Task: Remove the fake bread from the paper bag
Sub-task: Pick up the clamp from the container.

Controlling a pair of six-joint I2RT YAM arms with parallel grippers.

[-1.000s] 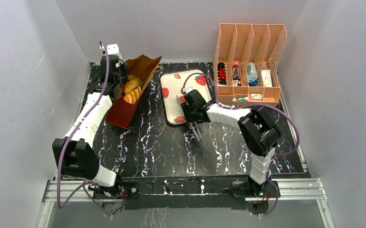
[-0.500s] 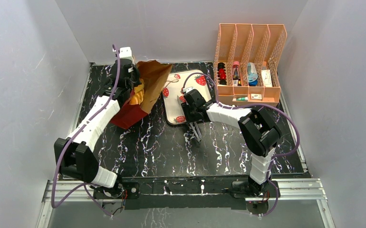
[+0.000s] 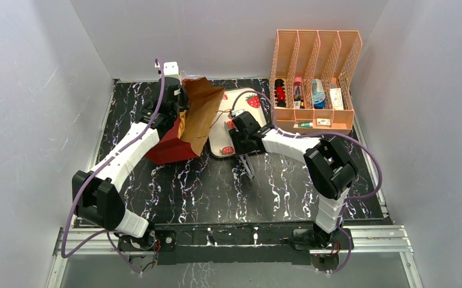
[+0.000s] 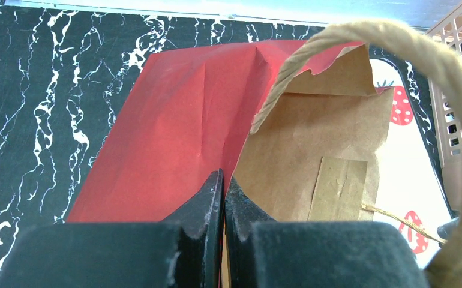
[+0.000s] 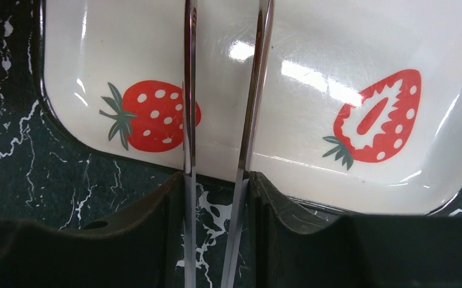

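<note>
The left fingers [image 4: 223, 183] are pressed together on the rim of the bag [image 4: 174, 132], pinching the paper where the red outer face meets the brown inner wall. A plain rectangular patch [image 4: 339, 189] of paper is stuck on that inner wall, and 1 twine handle [image 4: 360, 33] arcs across close to the lens. From above, the bag stands tilted at the far left of the worktop [image 3: 216, 186], with its red half lowest and its brown top leaning toward the tray [image 3: 216, 133], overlapping that tray's left edge. Only a strip of the bread can be made out from above, as the paper hides the rest. The right fingers [image 5: 216, 180] are clamped on the tongs [image 5: 256, 90], 1 finger against each of the 2 metal arms. The arms sit slightly apart and reach out over the tray's near corner. The tray is white with a dark rim and printed strawberries, 2 of them in the right wrist view. Just right of the tray stands an orange rack [image 3: 315, 45] with 4 slots holding small items. Their labels are too small to read.
</note>
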